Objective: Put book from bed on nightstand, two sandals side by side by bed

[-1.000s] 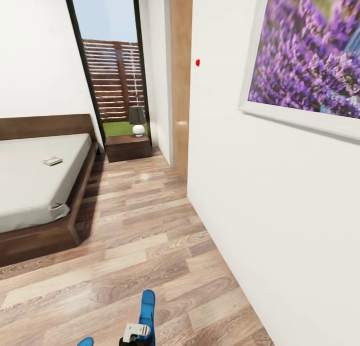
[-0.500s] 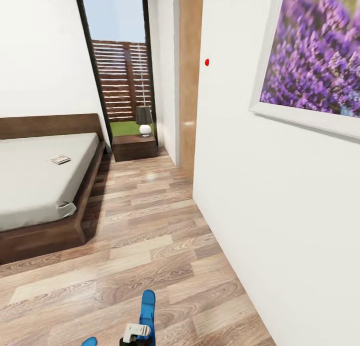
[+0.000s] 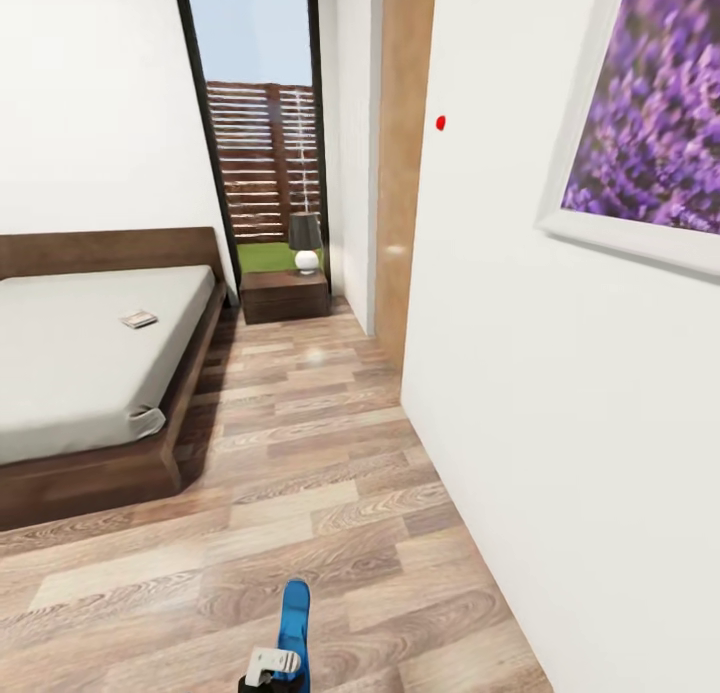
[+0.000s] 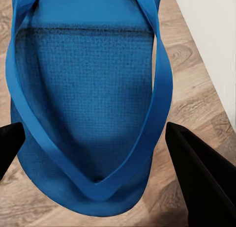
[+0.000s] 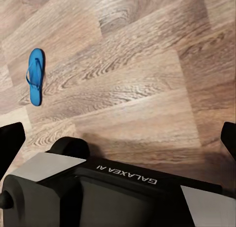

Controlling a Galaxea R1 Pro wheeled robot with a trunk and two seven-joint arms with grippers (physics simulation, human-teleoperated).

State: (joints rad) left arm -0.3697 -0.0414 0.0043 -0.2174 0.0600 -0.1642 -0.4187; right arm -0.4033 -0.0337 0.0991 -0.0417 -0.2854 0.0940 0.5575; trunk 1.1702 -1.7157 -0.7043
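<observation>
Left claw [image 4: 93,138] showed 2 dark fingers set wide on either side of 1 blue sandal [image 4: 88,89]; whether they pressed it I could not tell. The second sandal [image 5: 35,82] lay flat on the floor [image 3: 300,453], and the right claw looked open and empty. Compared with 1 second earlier, the view had swung left, so the bed [image 3: 80,373], the book [image 3: 139,319] on it and the nightstand [image 3: 285,295] shifted rightward; probably the robot was still approaching.

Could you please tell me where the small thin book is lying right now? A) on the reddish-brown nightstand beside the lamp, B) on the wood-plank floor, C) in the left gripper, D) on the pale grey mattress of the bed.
D: the head view shows the small thin book lying flat on the pale grey mattress, apart from the reddish-brown nightstand.
</observation>
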